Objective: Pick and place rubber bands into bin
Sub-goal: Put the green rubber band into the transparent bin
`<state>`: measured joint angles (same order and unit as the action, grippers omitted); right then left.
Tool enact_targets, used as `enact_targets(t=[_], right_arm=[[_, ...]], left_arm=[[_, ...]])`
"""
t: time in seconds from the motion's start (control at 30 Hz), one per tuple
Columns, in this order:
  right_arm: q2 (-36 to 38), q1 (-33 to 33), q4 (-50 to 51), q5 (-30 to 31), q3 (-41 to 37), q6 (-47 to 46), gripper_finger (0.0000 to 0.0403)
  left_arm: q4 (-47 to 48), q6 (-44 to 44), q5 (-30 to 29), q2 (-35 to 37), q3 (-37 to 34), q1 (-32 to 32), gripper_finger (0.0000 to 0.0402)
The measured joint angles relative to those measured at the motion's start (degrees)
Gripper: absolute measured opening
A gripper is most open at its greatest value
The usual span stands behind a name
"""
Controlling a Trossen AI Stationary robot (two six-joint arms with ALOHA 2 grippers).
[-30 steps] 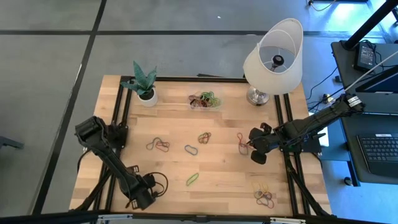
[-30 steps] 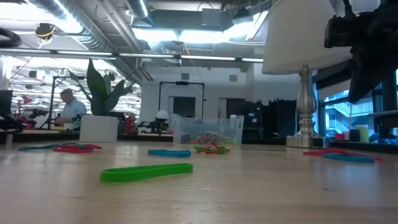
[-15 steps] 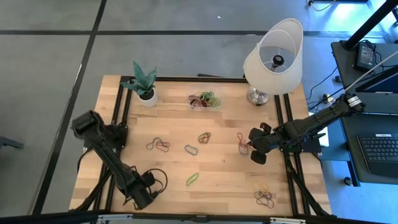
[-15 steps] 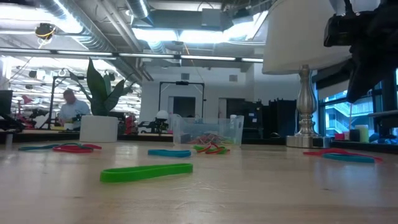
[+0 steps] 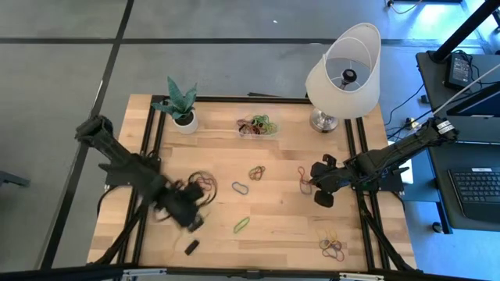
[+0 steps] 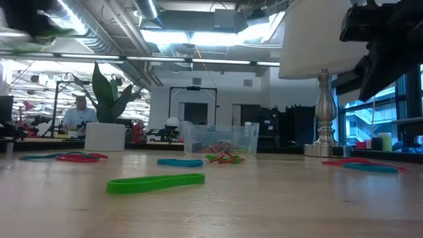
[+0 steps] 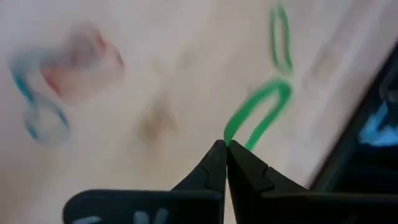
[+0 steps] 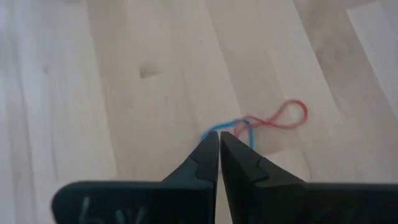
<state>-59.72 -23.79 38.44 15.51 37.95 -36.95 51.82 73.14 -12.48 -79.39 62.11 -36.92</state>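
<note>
Pinching a green rubber band [image 7: 258, 115] between closed tips, the left gripper [image 5: 190, 221] hung above the table's front-left — well short of the bin [image 5: 257, 126]. The right gripper [image 8: 219, 138] hung closed and empty above a blue-and-red pair [image 8: 261, 124] on the table.

The surface [image 5: 273, 195] is pale wood with black rails. Rubber bands [image 5: 242, 225] on it are green, blue, red and orange. The bin [image 5: 257, 126] is clear. The lamp [image 5: 344, 70] shade is white, and the plant [image 5: 178, 100] is green in a white pot.
</note>
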Motion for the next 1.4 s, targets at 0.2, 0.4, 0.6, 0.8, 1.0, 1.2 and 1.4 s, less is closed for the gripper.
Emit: enact_targets(t=[0.2,0.4,0.6,0.8,1.0,1.2,1.4], right_arm=[[0.00,0.07,-2.20,2.70,0.00,-3.66,0.0021],[0.00,0.15,-2.22,2.86,0.00,-8.02,0.0021],[0.00,1.44,-2.17,2.86,0.00,-11.85,0.0021],[0.00,4.81,-2.15,2.89,0.00,-17.71,0.0021],[0.00,7.27,-2.17,2.89,0.00,-21.61,0.0021],[0.00,9.55,-2.15,2.91,0.00,-23.17,0.0021],[0.00,12.07,-2.18,3.04,0.02,-24.30,0.0021]], left_arm=[[-8.08,-28.43,2.80,0.14,0.00,21.16,0.0003],[-17.87,-50.50,9.64,-2.66,3.22,41.85,0.0003],[-12.15,-72.48,10.50,-14.77,19.63,54.64,0.0002],[-3.33,-85.02,11.51,-29.10,34.21,62.47,0.0002],[-3.62,-92.70,17.30,-37.02,36.98,67.62,0.0003],[-3.91,-94.90,17.36,-40.78,37.01,70.19,0.0008],[-4.08,-96.45,17.25,-41.09,37.07,70.57,0.0058]])
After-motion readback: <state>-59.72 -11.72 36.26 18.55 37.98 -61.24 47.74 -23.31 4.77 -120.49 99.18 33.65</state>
